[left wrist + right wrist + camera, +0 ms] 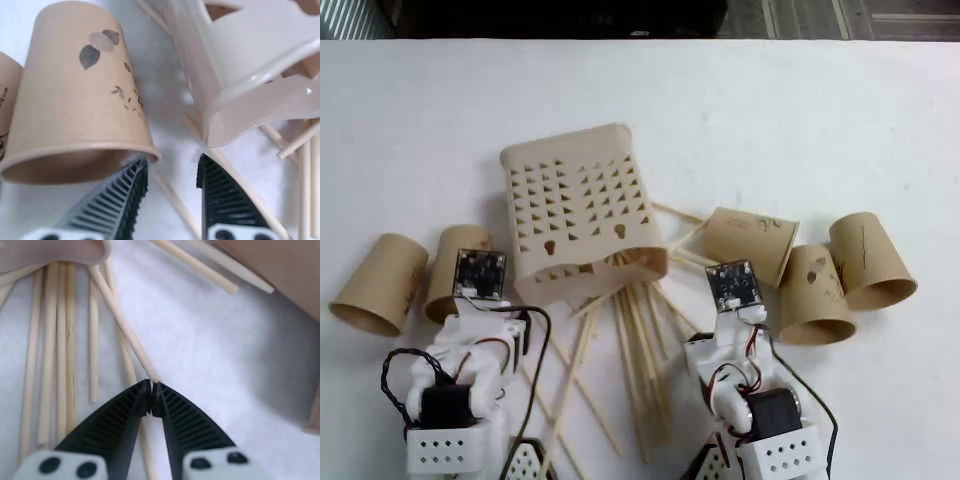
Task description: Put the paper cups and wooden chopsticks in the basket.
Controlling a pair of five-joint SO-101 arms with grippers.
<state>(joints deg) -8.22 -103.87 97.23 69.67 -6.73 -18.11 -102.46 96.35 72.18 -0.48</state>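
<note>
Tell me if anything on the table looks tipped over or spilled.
Yes. The basket lies tipped on its side, with wooden chopsticks fanned loosely over the table from its mouth. The paper cups flanking it lie on their sides too.

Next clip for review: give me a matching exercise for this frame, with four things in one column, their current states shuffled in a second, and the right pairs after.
Things
1. left end effector
2. right end effector
3. basket
4. chopsticks

States
A. shut, tips at a chopstick's end
B. tipped on its side
C. open, between a cup and the basket rim
D. scattered loose on the table

Pairs: 1-C, 2-A, 3-B, 4-D
</note>
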